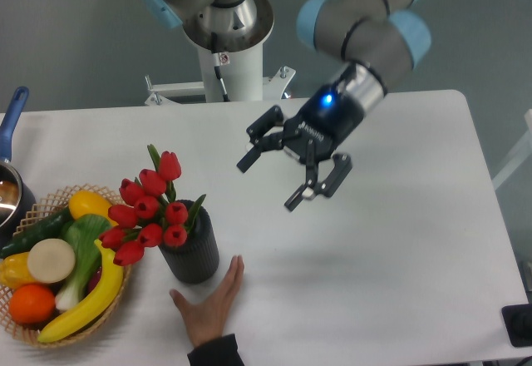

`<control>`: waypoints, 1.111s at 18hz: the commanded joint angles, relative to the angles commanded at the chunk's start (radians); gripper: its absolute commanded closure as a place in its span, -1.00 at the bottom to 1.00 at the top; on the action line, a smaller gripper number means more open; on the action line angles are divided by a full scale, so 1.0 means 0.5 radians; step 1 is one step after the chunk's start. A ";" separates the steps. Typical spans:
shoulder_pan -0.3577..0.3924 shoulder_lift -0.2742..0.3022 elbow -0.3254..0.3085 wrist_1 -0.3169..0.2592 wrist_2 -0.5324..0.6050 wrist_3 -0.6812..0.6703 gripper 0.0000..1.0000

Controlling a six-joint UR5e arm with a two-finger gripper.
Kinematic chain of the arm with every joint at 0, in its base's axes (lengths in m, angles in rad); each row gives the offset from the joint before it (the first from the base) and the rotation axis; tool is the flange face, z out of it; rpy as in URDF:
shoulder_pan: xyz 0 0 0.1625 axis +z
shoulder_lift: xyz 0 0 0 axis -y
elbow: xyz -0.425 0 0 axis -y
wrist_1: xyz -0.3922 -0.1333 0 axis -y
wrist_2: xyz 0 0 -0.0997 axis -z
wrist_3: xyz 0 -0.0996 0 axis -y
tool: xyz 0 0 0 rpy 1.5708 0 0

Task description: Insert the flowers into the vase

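Observation:
The flowers (148, 210), a bunch of red closed tulips with green leaves, stand with their stems in the vase (192, 249) and lean out to the left over its rim. The vase is a dark grey cylinder standing upright on the white table, just right of the wicker basket. My gripper (268, 182) hangs in the air up and to the right of the vase, well apart from it. Its fingers are spread open and nothing is between them.
A wicker basket (50, 333) with fruit and vegetables sits at the front left, touching the tulips' side. A person's hand (210, 306) lies on the table just in front of the vase. A blue-handled pot (10, 175) is at the far left edge.

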State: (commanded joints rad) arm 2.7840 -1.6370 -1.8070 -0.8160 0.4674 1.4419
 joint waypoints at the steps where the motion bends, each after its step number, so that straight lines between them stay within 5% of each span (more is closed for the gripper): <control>1: 0.025 0.049 -0.009 -0.003 0.080 0.000 -1.00; 6: 0.129 0.249 0.024 -0.086 0.709 -0.031 -1.00; 12: 0.141 0.258 0.414 -0.656 1.178 0.094 -1.00; 17: 0.297 0.295 0.476 -1.000 1.256 0.625 -1.00; 20: 0.417 0.341 0.454 -1.095 1.259 0.889 -1.00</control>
State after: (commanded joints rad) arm 2.9926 -1.4666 -1.5800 -1.3636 1.0968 1.8865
